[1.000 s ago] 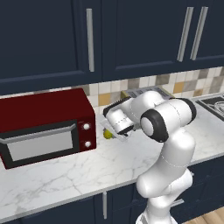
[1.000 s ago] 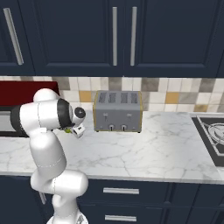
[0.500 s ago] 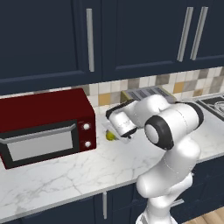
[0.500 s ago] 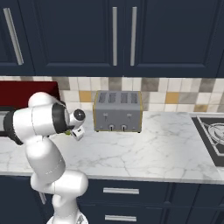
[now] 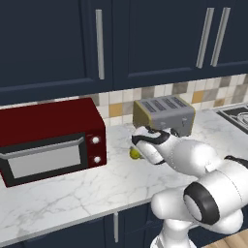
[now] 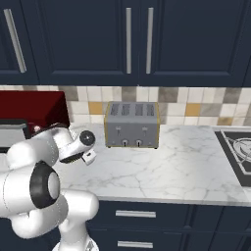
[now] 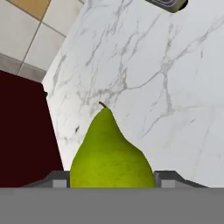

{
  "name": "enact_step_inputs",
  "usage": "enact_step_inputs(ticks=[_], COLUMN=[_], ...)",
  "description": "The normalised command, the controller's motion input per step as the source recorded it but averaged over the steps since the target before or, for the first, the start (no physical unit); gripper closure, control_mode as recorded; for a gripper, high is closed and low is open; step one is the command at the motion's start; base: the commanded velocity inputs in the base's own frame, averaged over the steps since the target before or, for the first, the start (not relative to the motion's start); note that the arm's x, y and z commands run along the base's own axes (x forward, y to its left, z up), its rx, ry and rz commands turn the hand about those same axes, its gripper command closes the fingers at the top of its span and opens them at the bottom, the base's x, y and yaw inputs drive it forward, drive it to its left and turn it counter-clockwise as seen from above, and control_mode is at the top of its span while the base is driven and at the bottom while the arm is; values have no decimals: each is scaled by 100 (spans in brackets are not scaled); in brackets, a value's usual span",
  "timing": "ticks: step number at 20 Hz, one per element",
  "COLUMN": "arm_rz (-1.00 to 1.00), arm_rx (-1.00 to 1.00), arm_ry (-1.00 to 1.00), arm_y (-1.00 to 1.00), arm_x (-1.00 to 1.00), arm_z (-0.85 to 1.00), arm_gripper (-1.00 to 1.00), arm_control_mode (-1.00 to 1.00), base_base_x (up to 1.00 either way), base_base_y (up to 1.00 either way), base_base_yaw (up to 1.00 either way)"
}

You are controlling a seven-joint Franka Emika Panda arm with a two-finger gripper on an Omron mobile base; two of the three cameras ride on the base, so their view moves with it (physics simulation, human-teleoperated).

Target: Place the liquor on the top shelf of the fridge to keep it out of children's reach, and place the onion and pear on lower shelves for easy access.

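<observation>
White arm bent low over counter (image 5: 72, 189), claw (image 7: 112, 181) gripping pear (image 7: 109, 153)

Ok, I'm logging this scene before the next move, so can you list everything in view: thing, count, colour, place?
pear: one, yellow-green, between the fingers, stem pointing away from the hand
microwave: one, dark red, on the counter's left
toaster: one, grey with a yellowish edge, on the counter by the backsplash
counter: one, white marble
stove: one, dark, at the counter's right end
cabinets: dark navy, above and below the counter
backsplash: beige, grey and orange tiles
arm: one, white with dark joints
fingers: two, dark, closed on the pear's sides
</observation>
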Motion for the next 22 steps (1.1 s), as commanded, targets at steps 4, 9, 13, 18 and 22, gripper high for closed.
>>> enact_step_inputs(ticks=[4, 9, 13, 18, 22], arm_rz=[0, 4, 7, 9, 10], arm_rx=[-17, -26, -30, -25, -15], arm_ry=[0, 0, 7, 8, 1], arm_y=[-25, -21, -13, -14, -14], arm_x=[-32, -22, -48, -87, -95], arm_z=[100, 100, 96, 50, 15], arm_gripper=[100, 100, 100, 100, 100], arm_control_mode=[-100, -100, -100, -100, -100], base_base_x=[0, 0, 0, 0, 0], base_base_y=[0, 0, 0, 0, 0], base_base_yaw=[0, 0, 0, 0, 0])
